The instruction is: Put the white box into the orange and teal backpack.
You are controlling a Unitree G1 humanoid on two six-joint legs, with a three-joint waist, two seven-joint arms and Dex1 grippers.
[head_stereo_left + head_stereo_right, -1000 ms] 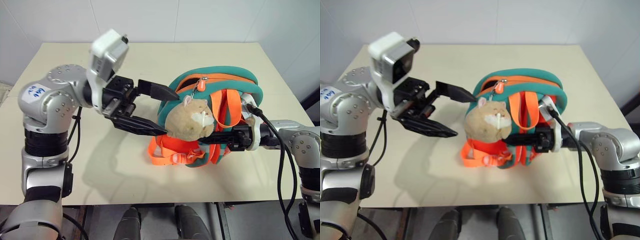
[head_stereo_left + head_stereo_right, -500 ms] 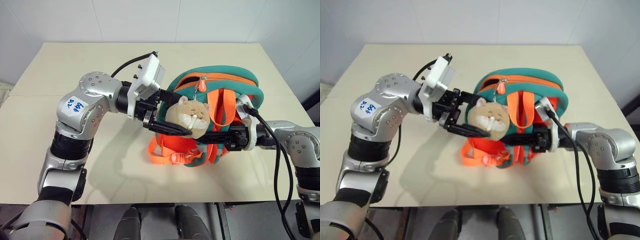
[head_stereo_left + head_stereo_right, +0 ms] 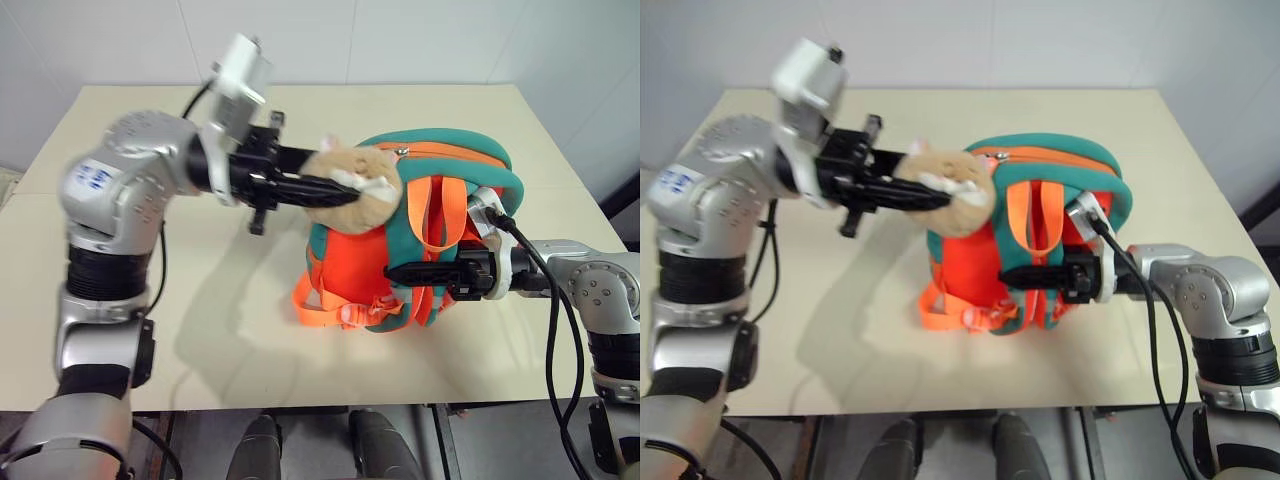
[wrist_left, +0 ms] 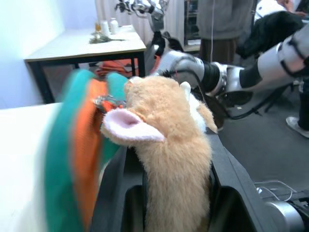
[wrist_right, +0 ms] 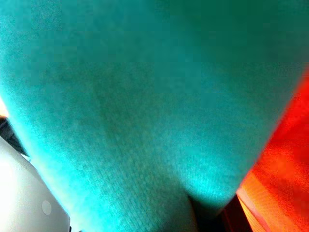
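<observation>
Cream tabletop (image 3: 250, 350) against a white tiled wall. Orange and teal backpack (image 3: 420, 230) stands right of frame centre, straps facing the camera. Left gripper (image 3: 335, 190), reaching in from the upper left, is clamped tight on the tan plush animal charm (image 3: 355, 185), holding it off the table at the backpack's upper left edge; in the left wrist view the charm (image 4: 169, 145) sits between both black fingers (image 4: 116, 193). Right gripper (image 3: 395, 272), fully closed, pinches teal fabric at the backpack's lower front. White box: cannot tell where.
</observation>
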